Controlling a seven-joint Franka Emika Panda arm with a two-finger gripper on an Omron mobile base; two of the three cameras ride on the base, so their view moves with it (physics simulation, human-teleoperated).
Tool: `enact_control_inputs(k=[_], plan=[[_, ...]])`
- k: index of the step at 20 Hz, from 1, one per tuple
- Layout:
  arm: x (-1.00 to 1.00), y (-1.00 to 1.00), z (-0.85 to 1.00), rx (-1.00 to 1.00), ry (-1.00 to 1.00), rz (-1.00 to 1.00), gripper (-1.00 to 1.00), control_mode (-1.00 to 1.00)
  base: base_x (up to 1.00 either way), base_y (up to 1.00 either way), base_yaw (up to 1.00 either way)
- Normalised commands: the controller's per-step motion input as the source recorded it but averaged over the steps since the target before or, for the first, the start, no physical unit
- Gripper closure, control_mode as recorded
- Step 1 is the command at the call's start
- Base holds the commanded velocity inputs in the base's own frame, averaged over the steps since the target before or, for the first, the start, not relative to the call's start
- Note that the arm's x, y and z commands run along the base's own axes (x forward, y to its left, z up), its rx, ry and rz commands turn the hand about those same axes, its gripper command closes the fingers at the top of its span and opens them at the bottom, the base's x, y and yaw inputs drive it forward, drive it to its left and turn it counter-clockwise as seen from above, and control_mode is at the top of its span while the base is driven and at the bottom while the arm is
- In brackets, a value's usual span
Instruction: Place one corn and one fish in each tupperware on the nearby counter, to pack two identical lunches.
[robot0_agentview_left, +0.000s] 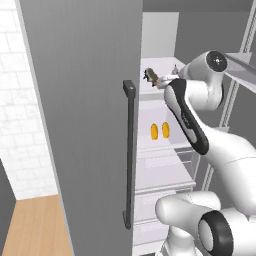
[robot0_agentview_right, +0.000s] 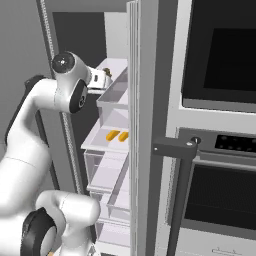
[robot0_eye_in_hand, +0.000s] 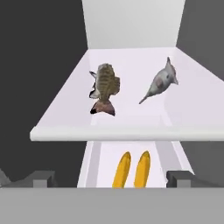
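Two fish lie on the upper white fridge shelf (robot0_eye_in_hand: 131, 131): a brown mottled fish (robot0_eye_in_hand: 105, 87) on the left and a slim grey fish (robot0_eye_in_hand: 161, 82) on the right. On the shelf below stand two yellow-orange corn cobs (robot0_eye_in_hand: 121, 169) (robot0_eye_in_hand: 142, 168) side by side, which are also the corn (robot0_agentview_left: 160, 130) (robot0_agentview_right: 117, 135) in both base views. My gripper (robot0_eye_in_hand: 110, 178) is open, level with the upper shelf's front edge and short of the fish, with nothing between its fingers. The hand (robot0_agentview_left: 161, 80) (robot0_agentview_right: 101, 78) reaches into the fridge. The tupperware is out of view.
The grey fridge door (robot0_agentview_left: 85, 115) with its dark handle (robot0_agentview_left: 129, 155) stands open on the left. An oven stack (robot0_agentview_right: 220, 125) is to the right. Clear drawers (robot0_agentview_right: 107, 175) sit under the corn shelf. A light-brown wooden surface (robot0_agentview_left: 32, 225) lies low left; I cannot tell if it is the counter.
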Motion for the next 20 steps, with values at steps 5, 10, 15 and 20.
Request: enact_control_inputs(k=[5, 10, 15, 20], plan=[[0.64, 0.07, 0.03, 0.11, 0.00, 0.01, -1.00, -1.00, 0.00, 0.00, 0.00], [0.64, 0.24, -0.16, 0.00, 0.00, 0.04, -1.00, -1.00, 0.00, 0.00, 0.00], [0.59, 0.05, -0.12, 0.00, 0.00, 0.05, -1.00, -1.00, 0.00, 0.00, 0.00], [0.46, -0.07, -0.13, 0.00, 0.01, 0.03, -1.00, -1.00, 0.00, 0.00, 0.00]])
